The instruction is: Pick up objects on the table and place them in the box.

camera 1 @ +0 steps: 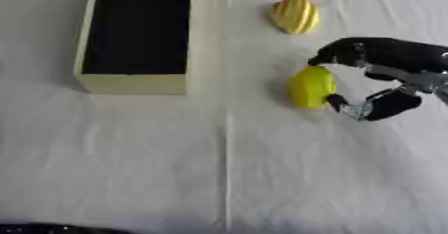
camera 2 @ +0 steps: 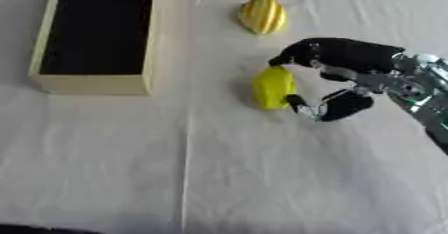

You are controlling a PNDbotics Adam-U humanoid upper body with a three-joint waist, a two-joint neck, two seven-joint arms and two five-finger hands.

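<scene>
The right hand (camera 2: 337, 80) reaches in from the right side, its fingers (camera 2: 302, 54) curled over the far end of a plain yellow object (camera 2: 272, 88) and its thumb (camera 2: 302, 103) pressed against the object's near right side, but the hand is open around it, not pinching it. The object lies on the white cloth of the table (camera 2: 219, 168), right of centre. Beyond it, apart from the hand, lies a second yellow object with ridges and orange stripes (camera 2: 262, 15). To the left, well apart from both, sits the long cream-coloured box (camera 2: 87, 84) with a dark inside, its short wall facing the near side. The left hand is out of sight; only a dark strip shows at the near left edge.
</scene>
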